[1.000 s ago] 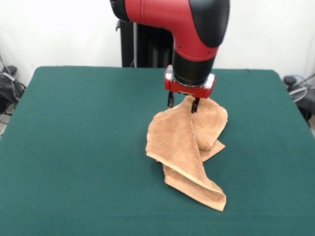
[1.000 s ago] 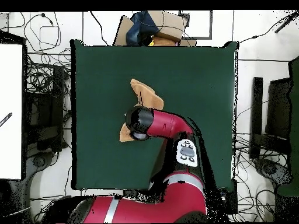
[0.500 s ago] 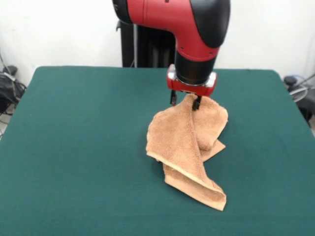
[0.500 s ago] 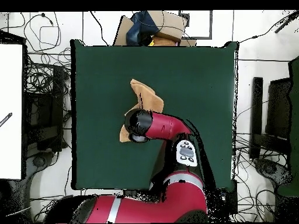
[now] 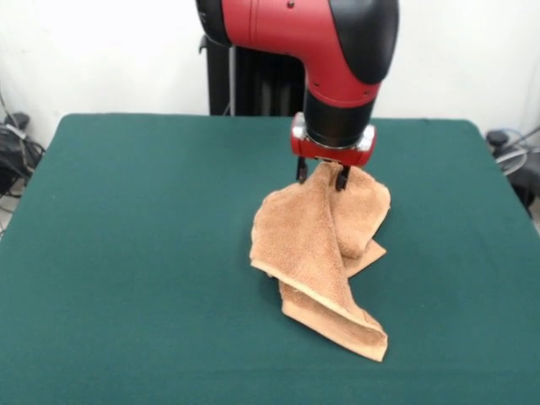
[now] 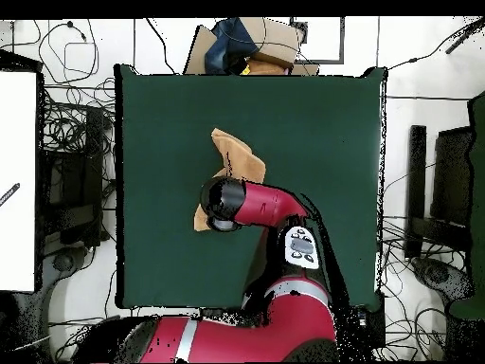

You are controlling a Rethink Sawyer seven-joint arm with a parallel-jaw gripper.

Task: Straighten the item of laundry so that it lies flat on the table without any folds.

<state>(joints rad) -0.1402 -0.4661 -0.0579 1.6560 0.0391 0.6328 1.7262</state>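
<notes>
The item of laundry (image 5: 316, 245), a light orange-brown terry towel, lies crumpled and folded over itself on the green table (image 5: 126, 253), right of centre. One end trails toward the near edge. Its far end rises to a peak between the fingers of my gripper (image 5: 321, 175), which is open around that peak just above the cloth. In the overhead view the arm's wrist covers the gripper and the towel's middle. Only the towel's two ends (image 6: 237, 156) stick out from under it on the table (image 6: 322, 123).
Green cloth stretches wide on all sides of the towel. Off the table, the overhead view has cable tangles on both sides, a cardboard box (image 6: 260, 43) at the top edge and a white panel (image 6: 17, 180) at the left.
The gripper has drifted slightly to the right and up in the front view, still open around the towel's peak. The towel's heap has barely shifted.
</notes>
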